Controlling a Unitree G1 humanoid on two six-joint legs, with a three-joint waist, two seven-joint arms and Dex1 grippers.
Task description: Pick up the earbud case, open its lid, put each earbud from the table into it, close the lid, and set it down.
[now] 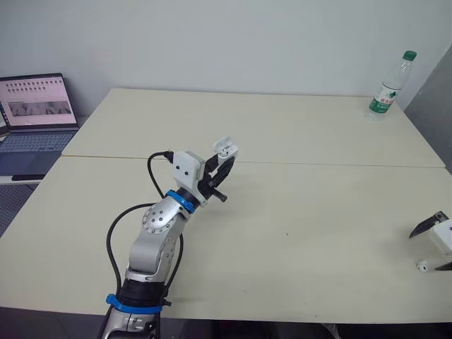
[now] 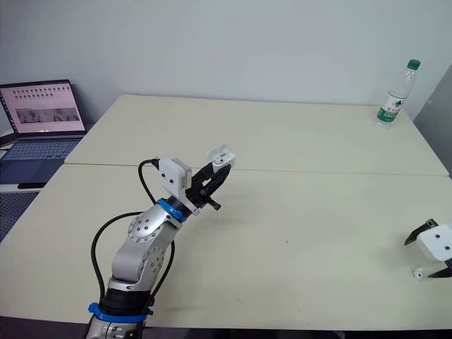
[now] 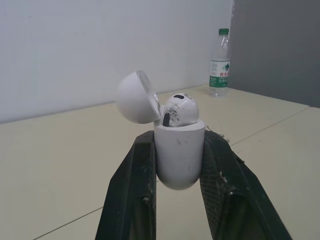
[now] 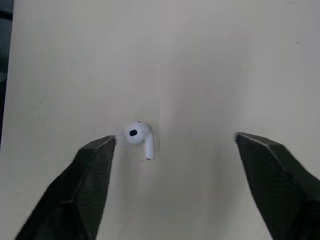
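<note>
The right end effector (image 4: 175,137) hangs open over the loose earbud (image 4: 137,136) on the bench (image 4: 200,60). The earbud sits right beside one finger, far from the other, stem pointing back at the wrist. Far from the earbud, the left end effector (image 3: 178,137) grips the open earbud case (image 3: 178,162).

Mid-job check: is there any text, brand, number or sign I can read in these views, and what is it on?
Water bottle label: green and white print, too blurred to read.
Laptop screen: rows of small items, too small to read.
Earbud case: no marking visible on it.
So no text here can be quoted.
</note>
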